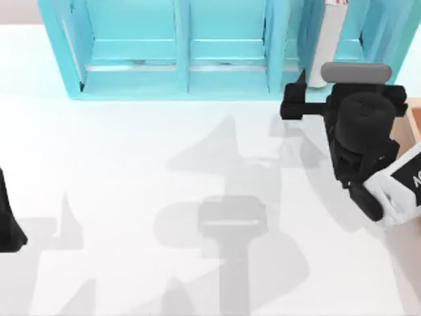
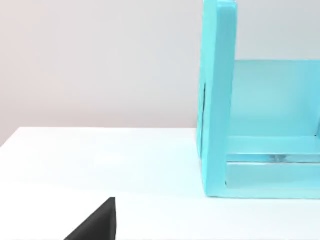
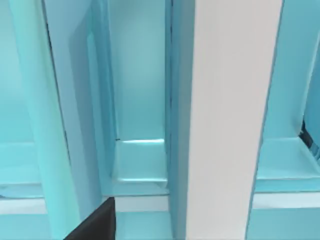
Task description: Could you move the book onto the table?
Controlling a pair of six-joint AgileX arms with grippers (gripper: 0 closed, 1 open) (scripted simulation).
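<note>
Overhead, our right arm reaches toward the light-blue shelf unit (image 1: 177, 52) at the far edge of the white table (image 1: 131, 184). Our right gripper (image 1: 297, 99) sits at the front of the shelf's right-hand compartment, where the book (image 1: 327, 46) stands upright with its white page edges facing out. From above, the book shows as a pale vertical slab just beyond the gripper; whether the fingers touch it, or how far apart they stand, we cannot tell.

Our right wrist view looks straight into the shelf: the book's white page edges (image 3: 230, 120) run as a tall band between teal dividers, with 1 dark fingertip (image 3: 97, 222) low in the frame, near the shelf's front lip.

Our left arm is parked at the table's left edge, its gripper (image 1: 10, 224) low over the white surface. Our left wrist view shows the shelf's outer side wall (image 2: 217, 100), bare table, and a dark finger (image 2: 97, 222) of our left gripper.

A tan wooden box (image 1: 414, 122) peeks in at the table's right edge behind our right arm.
</note>
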